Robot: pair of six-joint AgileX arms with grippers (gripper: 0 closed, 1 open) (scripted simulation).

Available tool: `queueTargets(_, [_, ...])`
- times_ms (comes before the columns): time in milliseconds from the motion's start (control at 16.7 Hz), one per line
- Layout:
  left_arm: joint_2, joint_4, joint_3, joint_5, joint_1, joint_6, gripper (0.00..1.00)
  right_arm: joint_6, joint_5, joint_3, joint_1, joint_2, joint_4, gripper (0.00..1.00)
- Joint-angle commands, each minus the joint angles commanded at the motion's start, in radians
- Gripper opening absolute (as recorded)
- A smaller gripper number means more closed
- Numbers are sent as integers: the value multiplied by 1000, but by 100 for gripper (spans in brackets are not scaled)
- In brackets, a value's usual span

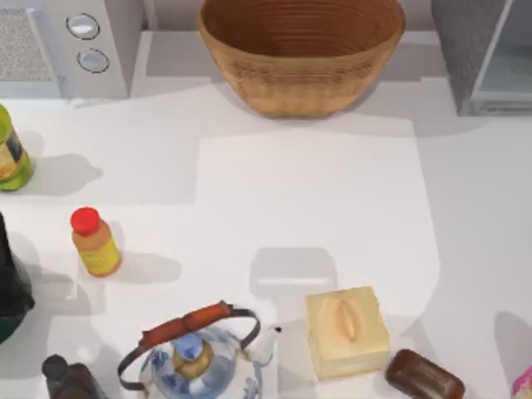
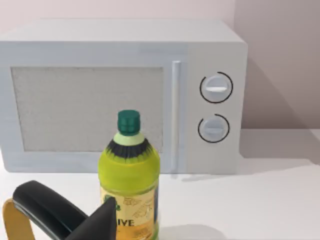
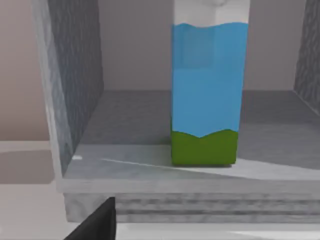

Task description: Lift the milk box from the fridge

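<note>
The milk box [image 3: 209,95] stands upright on the floor of the open fridge [image 3: 75,100], with light blue sides and a green band at its base. Its top is cut off by the right wrist view's edge. My right gripper [image 3: 155,236] hangs low in front of the fridge's sill, short of the carton. It is open with nothing in it, and one black fingertip [image 3: 100,220] shows. From above, the fridge [image 1: 465,58] sits at the table's back right corner. My left gripper [image 2: 150,235] is open at the left side, facing a green bottle [image 2: 129,170].
A light grey microwave [image 1: 100,41] stands back left and a woven basket [image 1: 299,50] back centre. On the table stand the green bottle [image 1: 10,154], a red-capped bottle [image 1: 94,243], a kettle [image 1: 195,357], a cream-yellow box [image 1: 345,331] and a brown block [image 1: 424,376].
</note>
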Motion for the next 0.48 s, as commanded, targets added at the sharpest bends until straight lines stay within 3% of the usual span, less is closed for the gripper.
queueTargets(240, [0, 0, 0, 0, 0, 0, 100, 1, -80, 28, -82, 284, 255, 100])
queueTargets(480, [0, 0, 0, 0, 0, 0, 100, 1, -121, 42, -124, 415, 376, 100])
